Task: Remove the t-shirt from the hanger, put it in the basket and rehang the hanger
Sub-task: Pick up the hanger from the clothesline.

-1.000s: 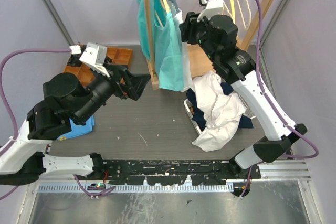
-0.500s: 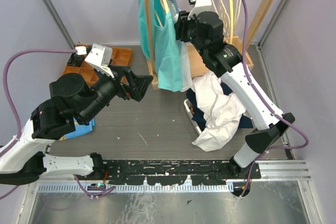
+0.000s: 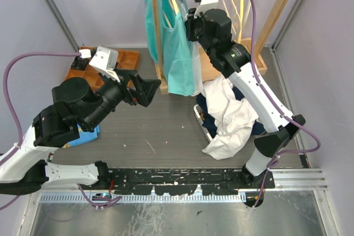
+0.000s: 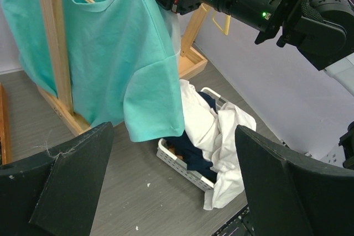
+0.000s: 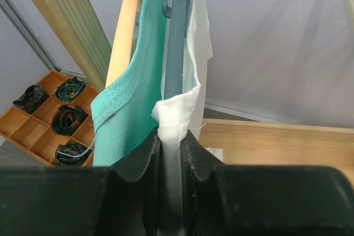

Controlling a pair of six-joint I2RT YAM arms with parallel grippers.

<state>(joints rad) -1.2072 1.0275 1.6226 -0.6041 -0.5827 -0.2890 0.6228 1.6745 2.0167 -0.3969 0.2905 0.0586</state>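
**Right gripper pinched on the white t-shirt at the rail; left gripper open and empty**

Reading from the left: an orange tray (image 3: 128, 58) of dark rolled items lies off the left side of your left gripper (image 3: 148, 88). That gripper hangs with its jaws spread as wide as they go and has hold of nothing. Ahead of it and slightly to its left stands the wooden rack post (image 4: 52, 42). A teal t-shirt (image 4: 121, 53) is draped from the rail just beyond the post.

Your right gripper (image 5: 171, 136) is raised to the rail. Its jaws are drawn almost together on a bunched fold of the white t-shirt (image 5: 194, 53). The arm of the grey hanger (image 5: 178, 37) runs up from between the fingers. The white t-shirt hangs on that hanger directly ahead of the fingertips, and the teal t-shirt presses against it on the gripper's left.

Well below this gripper, a white basket (image 4: 180, 163) sits on the table, heaped with white and dark clothes (image 4: 215, 131).
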